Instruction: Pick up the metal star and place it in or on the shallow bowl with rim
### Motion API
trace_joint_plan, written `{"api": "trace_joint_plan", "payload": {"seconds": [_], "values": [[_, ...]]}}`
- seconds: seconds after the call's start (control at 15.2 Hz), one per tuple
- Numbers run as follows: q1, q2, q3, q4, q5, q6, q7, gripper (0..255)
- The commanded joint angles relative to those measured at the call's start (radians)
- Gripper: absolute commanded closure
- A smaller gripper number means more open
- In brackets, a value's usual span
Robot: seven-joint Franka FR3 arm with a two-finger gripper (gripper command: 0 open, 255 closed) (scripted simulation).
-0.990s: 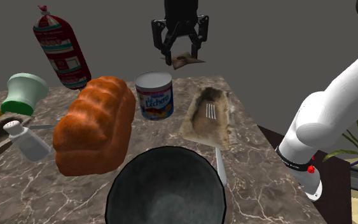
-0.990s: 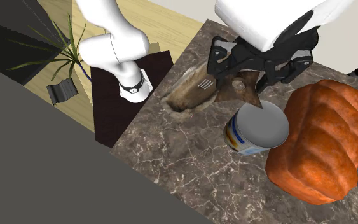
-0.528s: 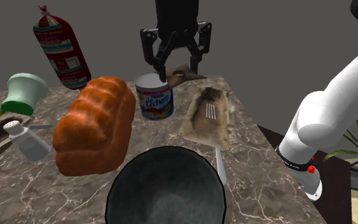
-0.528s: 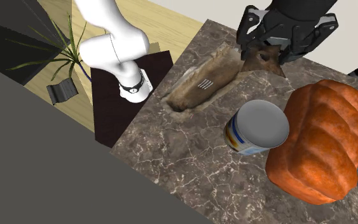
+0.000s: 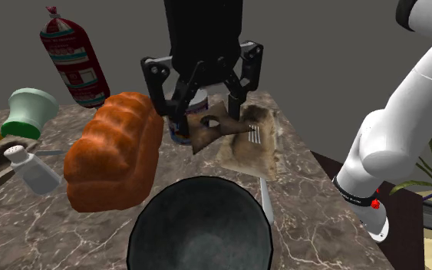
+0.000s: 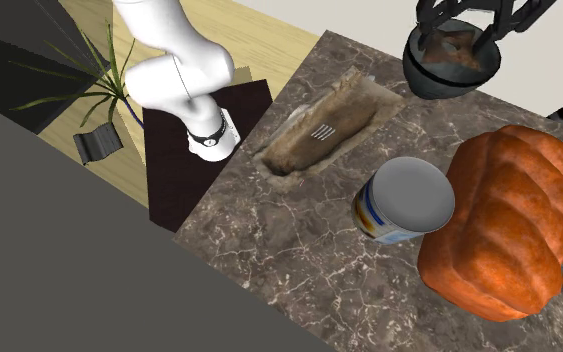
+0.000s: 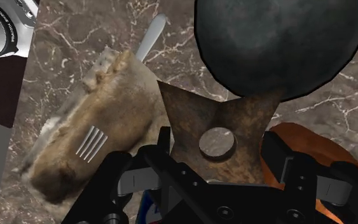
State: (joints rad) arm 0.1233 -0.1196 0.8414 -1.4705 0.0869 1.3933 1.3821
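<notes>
Gripper [image 5: 206, 116], clasping star [image 7: 196, 114], has moved past can [image 6: 404, 200] toward bowl [image 5: 199, 230].

Rusty star [image 7: 196, 118] held nr dark bowl [image 7: 279, 38].

A big orange-brown bread loaf [image 5: 114, 149] is lying on the dark marble countertop [image 5: 314, 222], with a labelled tin can [image 6: 404, 205] standing just beside it. A fork [image 5: 254, 133] is resting with its tines on a lumpy brown slab [image 5: 241, 157]. A salt shaker [image 5: 34, 169] is leaning near the loaf, and a red tube-shaped pack [image 5: 72, 57] is standing tilted behind it. A potted plant [image 6: 109, 75] is sitting on the floor.
</notes>
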Motion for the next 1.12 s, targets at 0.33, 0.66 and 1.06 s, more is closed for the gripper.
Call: {"api": "trace_joint_plan", "payload": {"seconds": [0.33,0.66,1.06], "values": [[0.176,0.280,0.174,0.214,-0.230,-0.048,0.303,255],[0.249,0.341,0.183,0.222,-0.283,-0.023,0.373,255],[0.184,0.273,0.184,0.076,-0.223,0.084,0.342,255]]}}
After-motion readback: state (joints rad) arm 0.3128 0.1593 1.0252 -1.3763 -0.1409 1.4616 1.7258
